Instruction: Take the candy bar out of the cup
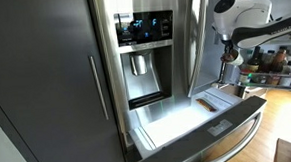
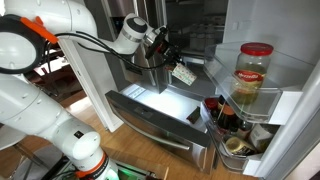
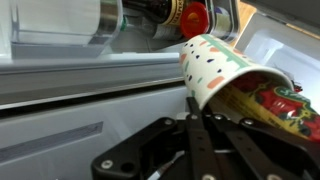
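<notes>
Brown candy bar (image 1: 204,105): I make out one small brown sliver on the floor of the open drawer, toward its far right corner. I judge this to be the bar, though it is too tiny to be sure.
Cup (image 3: 236,82): paper, white with coloured flecks, tipped well over so its mouth faces down and to the right in the wrist view. Red, yellow and green wrapping shows inside the mouth, so the cup is not empty.
Cup's place: in the air above the drawer and apart from it, hanging just below the tool in an exterior view (image 2: 183,73).
Gripper (image 3: 196,122): fingers drawn together and pinched on the cup's wall near the rim. I see nothing else in its grasp.
Drawer (image 2: 150,120): steel, pulled out at the bottom of the fridge, its inside brightly lit.
Done, as I read it: the cup is up and tilted over the drawer, and the brown bar looks to be out of it.
Left: I need a clearer look to confirm that sliver is the bar. If it is not, the cup needs more tilt.
Risk: the bright wrappers could spill out as well.
</notes>
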Tool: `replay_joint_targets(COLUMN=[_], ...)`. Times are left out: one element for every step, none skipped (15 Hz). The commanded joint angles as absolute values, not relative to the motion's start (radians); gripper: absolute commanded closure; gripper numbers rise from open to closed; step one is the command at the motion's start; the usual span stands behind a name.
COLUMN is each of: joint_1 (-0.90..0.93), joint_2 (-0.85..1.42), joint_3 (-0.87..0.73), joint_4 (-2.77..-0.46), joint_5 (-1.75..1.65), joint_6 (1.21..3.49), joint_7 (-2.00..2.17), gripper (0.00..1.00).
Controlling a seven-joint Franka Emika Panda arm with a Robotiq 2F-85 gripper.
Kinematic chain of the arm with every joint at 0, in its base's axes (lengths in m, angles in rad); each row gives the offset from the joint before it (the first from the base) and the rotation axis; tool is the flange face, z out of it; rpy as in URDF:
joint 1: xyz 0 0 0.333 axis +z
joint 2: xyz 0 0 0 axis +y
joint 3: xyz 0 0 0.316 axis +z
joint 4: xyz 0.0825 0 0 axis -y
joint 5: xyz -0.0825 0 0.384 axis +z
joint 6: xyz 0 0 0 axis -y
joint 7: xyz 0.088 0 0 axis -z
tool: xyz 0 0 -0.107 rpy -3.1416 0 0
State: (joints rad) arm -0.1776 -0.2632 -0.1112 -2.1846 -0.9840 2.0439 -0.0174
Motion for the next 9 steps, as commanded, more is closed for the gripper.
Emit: replay_joint_targets(joint_1=[-0.164, -0.162, -0.158, -0.154, -0.150, -0.147, -0.141, -0.138, -0.134], joint_2=[-0.284, -0.282, -0.281, -0.280, -0.278, -0.276, -0.274, -0.272, -0.272], joint_3=[-0.104, -0.099, -0.097, -0.093, -0.091, -0.086, -0.084, -0.082, -0.082], joint_4=[-2.239, -2.245, -2.250, -2.253, -2.257, -2.258, -2.260, -2.262, -2.265], joint_5=[-1.124, -1.171, -1.215, -1.255, -1.299, -1.344, -1.379, -1.418, -1.450], joint_6=[2.096, 2.108, 2.118, 2.123, 2.125, 2.113, 2.105, 2.097, 2.094], joint_7=[0.058, 0.082, 0.096, 0.110, 0.117, 0.130, 0.133, 0.137, 0.136], gripper=[0.99, 0.99, 0.99, 0.99, 0.99, 0.99, 0.99, 0.99, 0.99])
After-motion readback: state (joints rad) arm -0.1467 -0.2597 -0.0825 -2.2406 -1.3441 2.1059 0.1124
